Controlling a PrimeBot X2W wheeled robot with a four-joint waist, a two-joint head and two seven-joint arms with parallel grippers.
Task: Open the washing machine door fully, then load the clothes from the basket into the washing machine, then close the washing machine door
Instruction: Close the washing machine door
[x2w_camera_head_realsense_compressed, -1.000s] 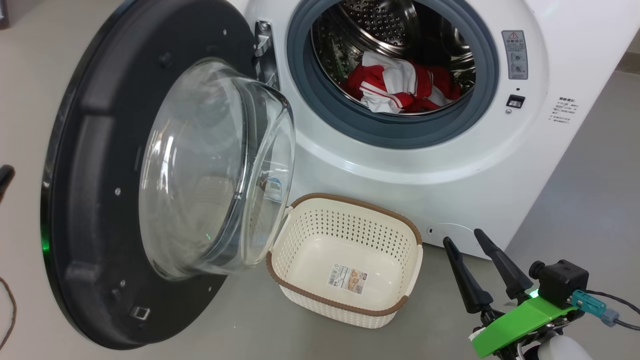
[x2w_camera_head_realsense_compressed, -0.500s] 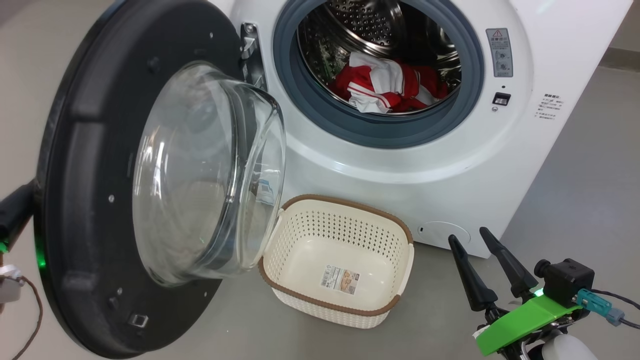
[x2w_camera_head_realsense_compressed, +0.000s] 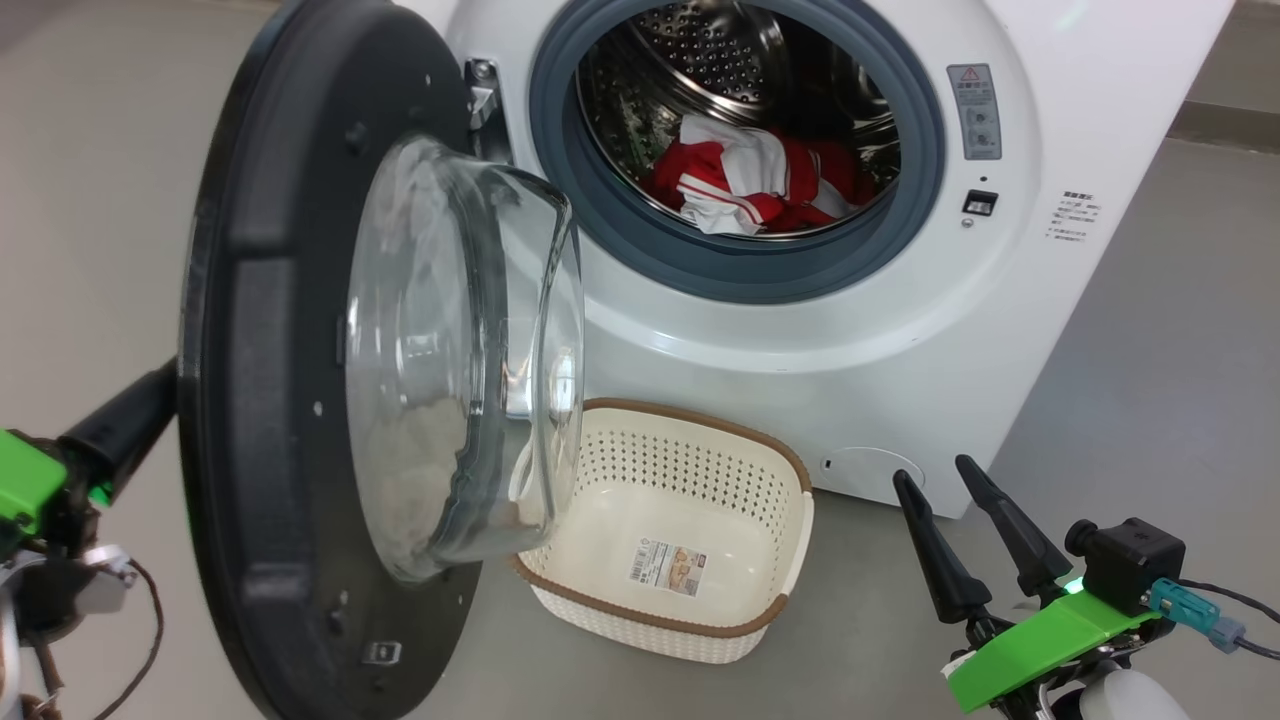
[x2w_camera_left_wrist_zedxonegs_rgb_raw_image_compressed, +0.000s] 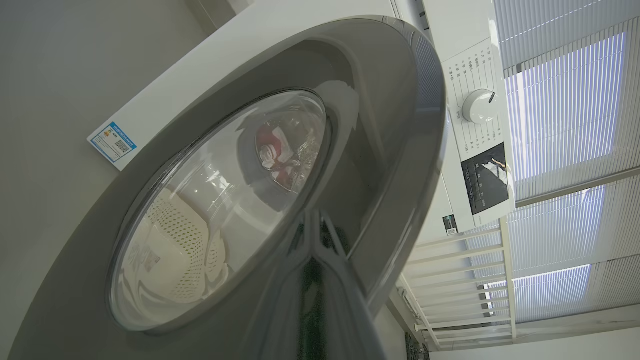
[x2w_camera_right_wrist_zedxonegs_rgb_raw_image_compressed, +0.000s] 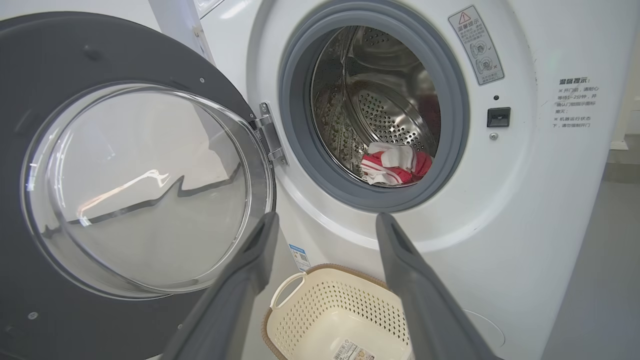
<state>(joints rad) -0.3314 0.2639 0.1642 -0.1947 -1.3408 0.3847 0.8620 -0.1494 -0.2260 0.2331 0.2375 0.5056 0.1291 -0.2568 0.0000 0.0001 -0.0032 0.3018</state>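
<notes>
- Left gripper: fingers are pressing together with nothing between them. They are pointing at the outer face of the washing machine door. In the left wrist view the tip is meeting its own reflection on the gloss, so it is touching or just off the face; I cannot tell which.
- Right gripper: fingers are standing spread, gripping nothing. It is hovering low at the machine's right front corner, well apart from the door, with its tips aiming toward the opening.
- Door: it is hanging from the hinge on the left of the opening, partly swung out. In the head view its flat side is turning narrow toward the camera. The glass bowl window is bulging rightward, toward the machine front.
- The basket: it is sitting upright on the floor, mouth up, just below the opening. Its long axis is running along the machine's front, handles at the ends. In the head view the bowl is overlapping its left end.
- The clothes: the red and white bundle is lying at the bottom of the drum, behind the grey gasket. It is spreading wider across than it is tall.
- The washing machine: it is standing with its opening facing the robot.
</notes>
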